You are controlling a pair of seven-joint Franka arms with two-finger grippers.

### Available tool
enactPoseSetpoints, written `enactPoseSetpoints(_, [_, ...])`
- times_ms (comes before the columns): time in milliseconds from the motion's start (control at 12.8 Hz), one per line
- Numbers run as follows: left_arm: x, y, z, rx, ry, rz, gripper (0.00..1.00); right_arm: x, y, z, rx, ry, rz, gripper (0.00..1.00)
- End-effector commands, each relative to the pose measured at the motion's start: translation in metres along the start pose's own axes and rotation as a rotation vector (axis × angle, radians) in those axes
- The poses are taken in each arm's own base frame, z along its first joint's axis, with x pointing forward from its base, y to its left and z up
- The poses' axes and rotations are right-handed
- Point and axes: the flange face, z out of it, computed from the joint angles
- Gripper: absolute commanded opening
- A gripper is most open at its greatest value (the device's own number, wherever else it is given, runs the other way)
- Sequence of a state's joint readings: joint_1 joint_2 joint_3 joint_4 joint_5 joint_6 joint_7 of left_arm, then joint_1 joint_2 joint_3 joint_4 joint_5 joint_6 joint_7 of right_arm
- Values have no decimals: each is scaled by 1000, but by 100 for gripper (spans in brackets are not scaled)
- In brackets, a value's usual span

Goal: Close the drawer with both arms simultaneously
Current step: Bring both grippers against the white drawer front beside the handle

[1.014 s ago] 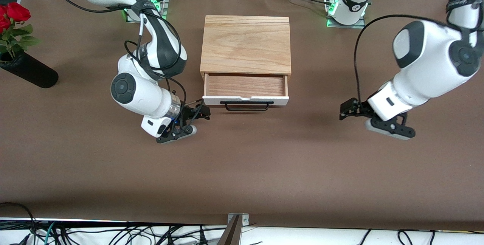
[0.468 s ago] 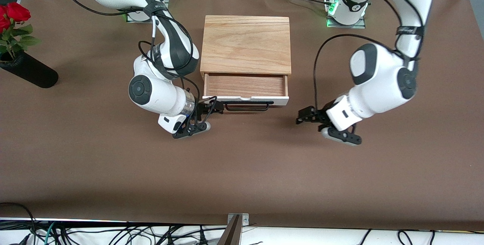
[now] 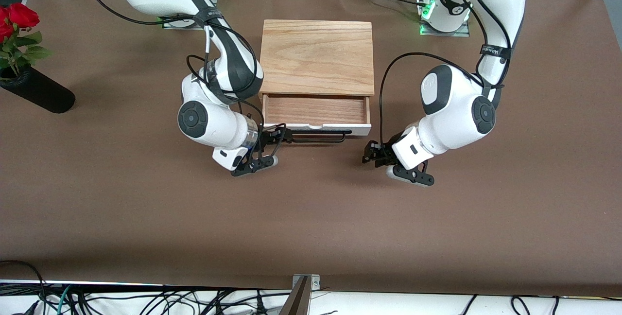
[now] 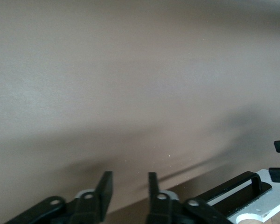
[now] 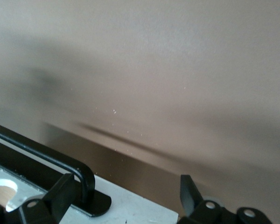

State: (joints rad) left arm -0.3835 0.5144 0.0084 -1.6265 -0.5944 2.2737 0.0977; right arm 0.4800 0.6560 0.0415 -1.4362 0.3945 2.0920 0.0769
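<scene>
The drawer (image 3: 316,111) stands pulled out of the oak box (image 3: 317,57). Its white front panel (image 3: 357,130) and black wire handle (image 3: 318,136) face the front camera. My right gripper (image 3: 284,135) is open, low at the handle's end toward the right arm's side. In the right wrist view the gripper (image 5: 126,191) straddles the white panel's corner (image 5: 130,205) beside the handle (image 5: 42,156). My left gripper (image 3: 370,153) is closing, just off the panel's other corner, apart from it. In the left wrist view the gripper (image 4: 129,186) is empty, with the handle (image 4: 238,189) off to one side.
A black vase (image 3: 39,92) with red roses (image 3: 17,16) lies at the right arm's end of the table. Brown table cover (image 3: 311,218) spreads nearer the front camera. Black cables hang from both arms near the drawer.
Both arms have swung inward toward the drawer front; the left gripper travelled farther, the right gripper has reached the handle's end. The drawer has not moved.
</scene>
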Motion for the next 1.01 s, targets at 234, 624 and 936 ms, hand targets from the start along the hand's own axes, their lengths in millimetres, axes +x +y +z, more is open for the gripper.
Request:
enactPoseSetpoints(234, [-27, 28, 29, -50, -80, -2, 100, -6, -5, 5, 13, -82, 8, 100])
enactPoseSetpoints(624, [-62, 24, 48, -43, -174, -20, 100, -8, -9, 9, 14, -87, 3, 100])
enactPoseSetpoints(936, [-91, 20, 62, -37, -252, -48, 100, -10, -11, 11, 12, -107, 0, 100])
